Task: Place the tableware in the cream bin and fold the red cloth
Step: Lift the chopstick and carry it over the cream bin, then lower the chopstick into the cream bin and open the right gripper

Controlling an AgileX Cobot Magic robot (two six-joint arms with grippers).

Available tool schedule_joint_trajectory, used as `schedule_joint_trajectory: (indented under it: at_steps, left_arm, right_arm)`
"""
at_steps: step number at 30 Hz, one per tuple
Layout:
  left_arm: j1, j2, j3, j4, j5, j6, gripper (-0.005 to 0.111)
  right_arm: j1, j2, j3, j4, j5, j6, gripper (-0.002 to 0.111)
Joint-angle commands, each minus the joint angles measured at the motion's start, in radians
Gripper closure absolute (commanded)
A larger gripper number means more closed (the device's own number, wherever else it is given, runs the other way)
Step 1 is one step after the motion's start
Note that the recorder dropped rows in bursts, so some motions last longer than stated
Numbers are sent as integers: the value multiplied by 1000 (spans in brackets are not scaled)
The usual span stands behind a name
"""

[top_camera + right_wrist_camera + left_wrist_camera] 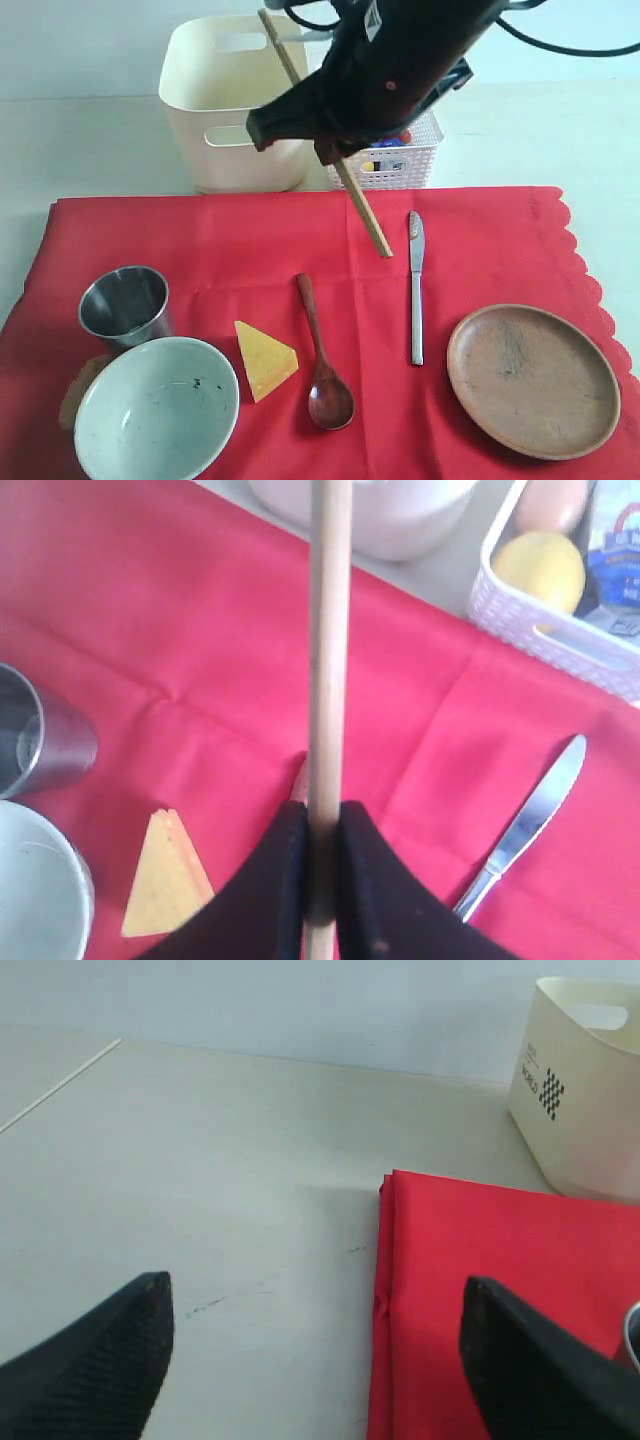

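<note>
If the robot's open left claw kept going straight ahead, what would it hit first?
Most likely the bare table, just beside the corner of the red cloth; the left gripper aims there, though depth is unclear.

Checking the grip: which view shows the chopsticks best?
Right wrist view: chopsticks shown close-up, pinched in the right gripper. Exterior view shows both ends, the middle hidden behind the arm. Left wrist view shows nothing of them.
</note>
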Motion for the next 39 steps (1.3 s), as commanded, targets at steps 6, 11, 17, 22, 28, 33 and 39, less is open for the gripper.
schedule_joint_trajectory:
  at_steps: [6,11,17,22,28,33,39]
  left_arm:
    - [-3,-5,1,-2,-10,-3,31]
    - [-3,-5,1,-2,-10,-3,31]
    - [-3,-5,1,-2,-10,-3,31]
    - [-3,-5,1,-2,-10,-3,31]
    - [-3,-5,1,-2,-10,-3,31]
    - [-3,-5,1,-2,-10,-3,31]
    - [-3,-5,1,-2,-10,-3,31]
  right_arm:
    - [0,-10,-112,11,-8,-9,108]
    - [0,19,-195,11,-41,-31,108]
    - [0,110,-295,11,-167,-82,108]
    - [0,222,-382,11,-281,-135,108]
    - [0,386,-500,-70,-461,-167,108]
    - [-1,529,-575,-287,-583,-160,108]
    - [-23,627,-637,-638,-588,154,108]
